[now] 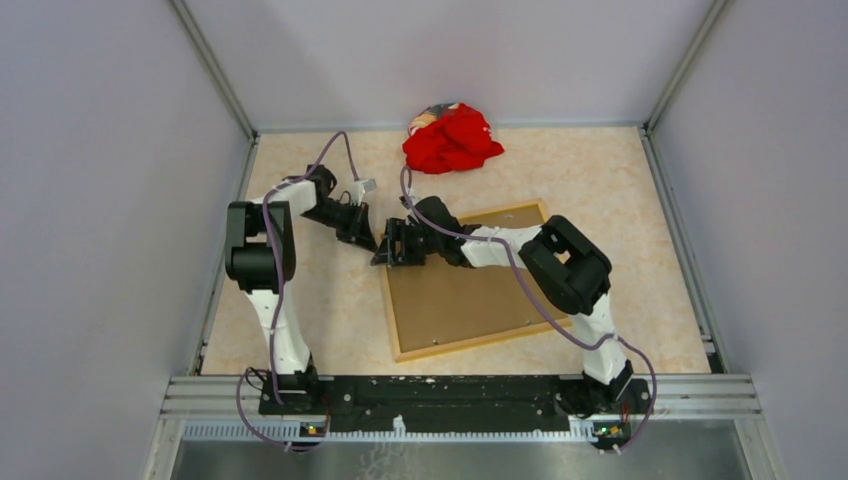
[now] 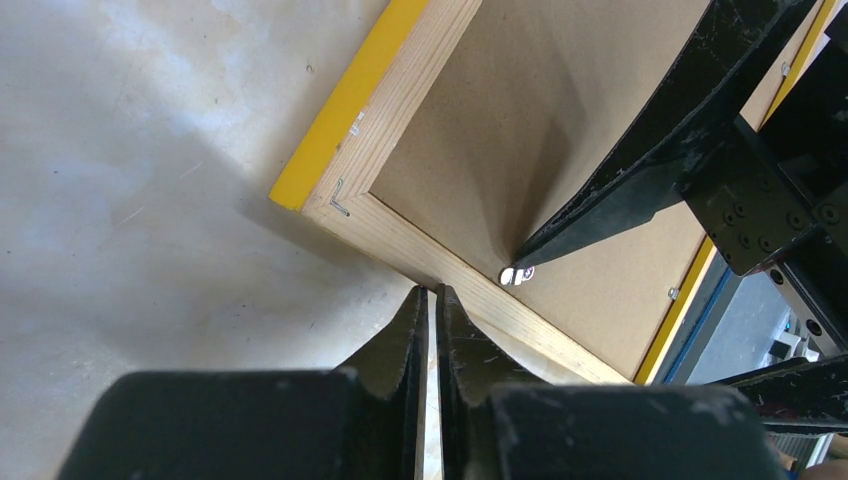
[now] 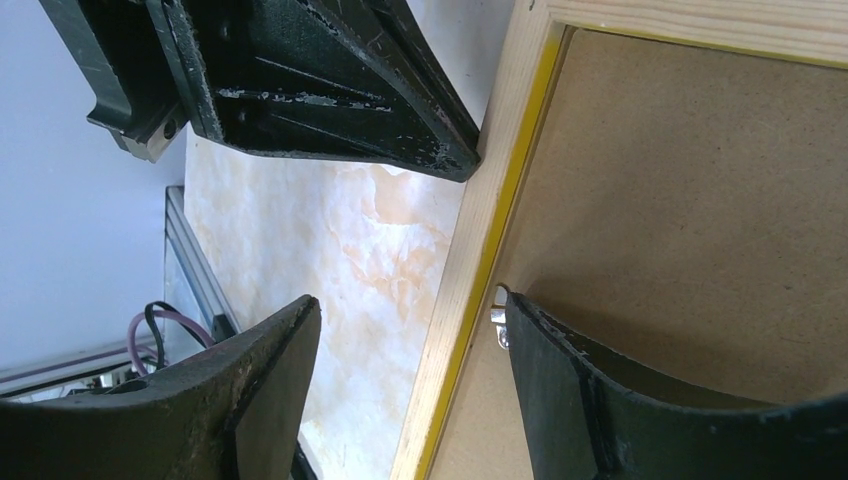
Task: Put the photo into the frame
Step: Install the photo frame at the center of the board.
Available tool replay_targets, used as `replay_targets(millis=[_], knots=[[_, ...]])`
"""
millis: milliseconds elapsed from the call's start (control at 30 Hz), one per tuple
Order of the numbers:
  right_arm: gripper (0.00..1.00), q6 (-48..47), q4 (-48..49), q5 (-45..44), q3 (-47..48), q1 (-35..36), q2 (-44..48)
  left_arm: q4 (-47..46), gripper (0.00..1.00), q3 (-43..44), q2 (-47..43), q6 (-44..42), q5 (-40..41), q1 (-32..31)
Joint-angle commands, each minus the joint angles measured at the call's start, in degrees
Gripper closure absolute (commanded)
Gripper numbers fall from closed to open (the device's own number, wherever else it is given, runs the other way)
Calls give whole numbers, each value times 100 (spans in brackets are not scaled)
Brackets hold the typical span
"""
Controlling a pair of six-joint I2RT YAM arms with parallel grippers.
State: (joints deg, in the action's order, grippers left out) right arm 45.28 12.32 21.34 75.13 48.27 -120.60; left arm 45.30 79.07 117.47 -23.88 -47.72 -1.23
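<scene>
Here the left hand (image 2: 432, 292), pressed together, sits at the frame (image 2: 395, 110) edge; the right hand (image 3: 410, 300), spread, straddles it.

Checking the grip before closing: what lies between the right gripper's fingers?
The right wrist view shows the frame's wooden side rail and a strip of bare table between the right gripper's open fingers.

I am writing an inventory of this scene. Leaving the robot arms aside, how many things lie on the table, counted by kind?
Picture frame, lying face down: 1
Brown backing panel, inside the frame: 1
Red cloth heap: 1
Total: 3
</scene>
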Motion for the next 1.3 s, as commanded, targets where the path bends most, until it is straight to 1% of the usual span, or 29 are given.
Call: replay_targets(millis=[0, 433, 967, 1133, 1267], knots=[[32, 77, 82, 160, 43, 77, -81, -320, 90, -59, -59, -161, 580, -53], [34, 44, 72, 385, 103, 77, -144, -305, 90, -19, -52, -152, 571, -59], [34, -333, -477, 558, 482, 71, -320, -263, 91, 47, -40, -152, 553, -61], [33, -415, -611, 425, 644, -19, -182, -241, 91, 71, -44, -142, 553, -53], [30, -503, -781, 290, 822, -209, 198, -141, 91, 169, -75, -208, 595, -46]])
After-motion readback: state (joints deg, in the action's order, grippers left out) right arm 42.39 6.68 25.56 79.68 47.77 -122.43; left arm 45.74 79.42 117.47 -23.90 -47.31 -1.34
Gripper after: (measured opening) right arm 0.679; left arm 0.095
